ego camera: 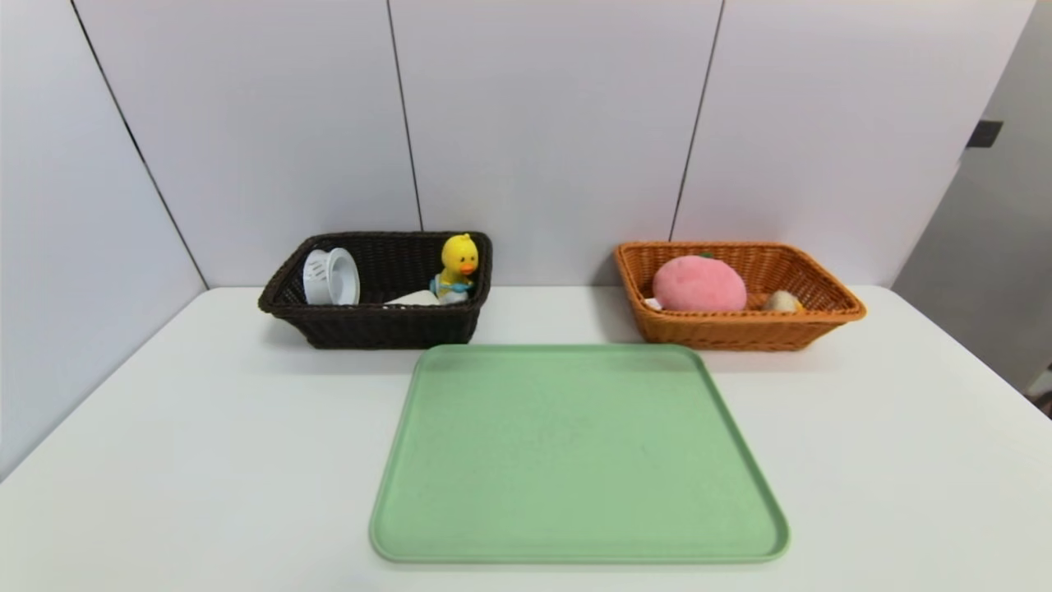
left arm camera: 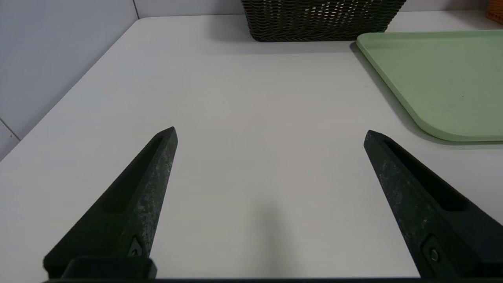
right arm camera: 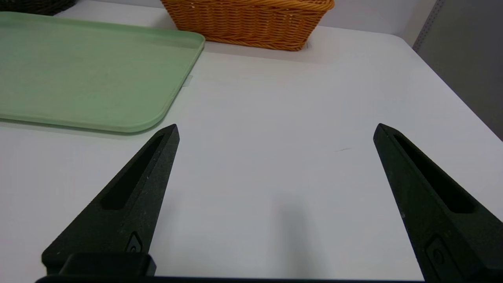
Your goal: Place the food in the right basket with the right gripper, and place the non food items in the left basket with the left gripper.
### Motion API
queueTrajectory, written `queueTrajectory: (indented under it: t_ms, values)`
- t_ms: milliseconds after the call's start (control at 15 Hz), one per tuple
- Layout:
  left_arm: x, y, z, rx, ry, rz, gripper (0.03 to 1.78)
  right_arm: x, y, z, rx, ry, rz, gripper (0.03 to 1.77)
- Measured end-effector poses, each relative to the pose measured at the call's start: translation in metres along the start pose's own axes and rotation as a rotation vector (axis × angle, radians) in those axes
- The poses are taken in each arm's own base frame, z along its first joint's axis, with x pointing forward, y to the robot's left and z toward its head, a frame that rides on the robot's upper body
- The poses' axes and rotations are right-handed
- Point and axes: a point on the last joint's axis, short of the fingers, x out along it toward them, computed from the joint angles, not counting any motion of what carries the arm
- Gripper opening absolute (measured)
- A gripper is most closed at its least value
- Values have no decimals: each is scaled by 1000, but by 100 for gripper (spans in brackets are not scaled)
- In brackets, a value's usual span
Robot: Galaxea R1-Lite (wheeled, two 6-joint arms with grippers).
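Baskets number two, both at the white counter's (ego camera: 205, 427) far edge against the panelled wall: dark left basket (ego camera: 374, 325) holds a yellow duck (ego camera: 457, 265), white cup (ego camera: 331, 277) and a partly hidden white item; orange right basket (ego camera: 740, 329) holds a pink plush fruit (ego camera: 699, 284) and a half-hidden pale piece. One green tray (ego camera: 575, 452) lies bare. Left claw (left arm camera: 270, 135) and right claw (right arm camera: 276, 131) hover released, empty.

Baskets (ego camera: 378, 325) woven wicker; tray (ego camera: 575, 452) matt plastic; peach (ego camera: 699, 284) plush.

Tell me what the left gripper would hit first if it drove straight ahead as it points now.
Probably the dark basket. The open left gripper points over bare table toward its front wall, the tray off to one side. Height is unclear; it might pass over.
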Motion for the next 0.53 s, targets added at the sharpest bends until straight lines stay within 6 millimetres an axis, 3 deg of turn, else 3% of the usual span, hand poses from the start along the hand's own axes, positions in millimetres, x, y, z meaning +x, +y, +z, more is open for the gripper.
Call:
queueTrajectory:
  t_ms: [533]
  values:
    - [0, 0, 0, 0, 0, 0, 169, 0, 0, 0, -2, -1, -1, 171]
